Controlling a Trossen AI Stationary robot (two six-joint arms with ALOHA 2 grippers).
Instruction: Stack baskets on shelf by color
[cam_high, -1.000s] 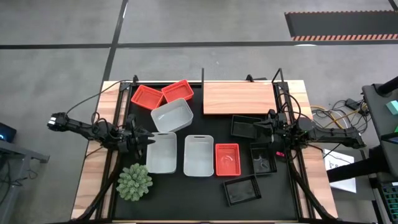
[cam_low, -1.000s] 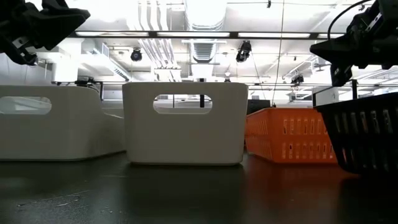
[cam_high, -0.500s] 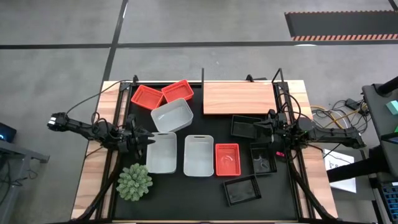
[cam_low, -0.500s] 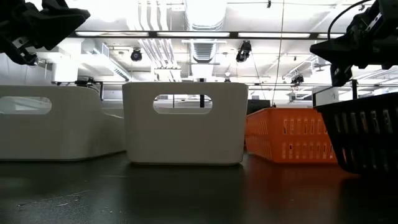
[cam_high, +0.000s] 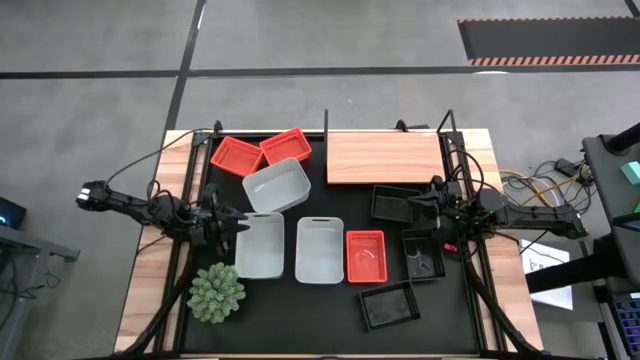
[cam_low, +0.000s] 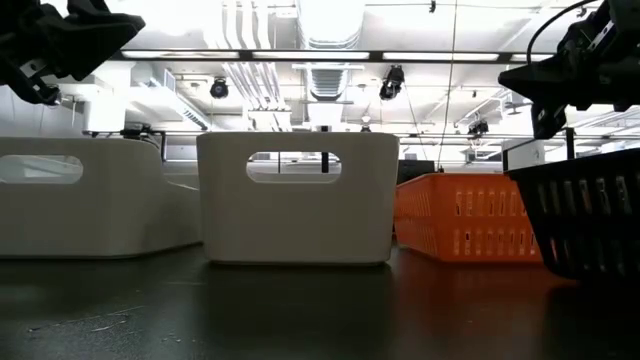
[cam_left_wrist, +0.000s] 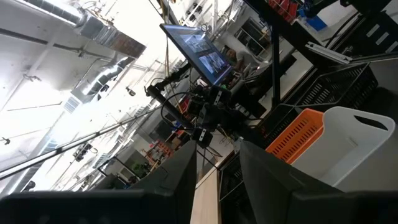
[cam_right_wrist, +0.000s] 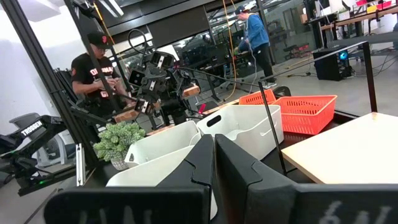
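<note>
The shelf (cam_high: 385, 158), a light wooden board on thin black posts, stands at the table's far right. Two orange baskets (cam_high: 260, 151) lie at the far left and a third (cam_high: 365, 256) in the middle. Three white baskets (cam_high: 277, 186) (cam_high: 260, 245) (cam_high: 320, 249) rest on the black mat. Three black baskets (cam_high: 396, 204) (cam_high: 423, 254) (cam_high: 388, 305) lie at the right. My left gripper (cam_high: 238, 223) hovers open beside the left white basket. My right gripper (cam_high: 415, 208) hovers shut over the far black basket.
A green spiky plant (cam_high: 216, 292) stands at the near left corner. Black frame posts (cam_high: 327, 130) rise around the shelf and the table's sides. People stand in the room beyond the table (cam_right_wrist: 102, 71). Bare mat (cam_high: 300, 310) lies near the front edge.
</note>
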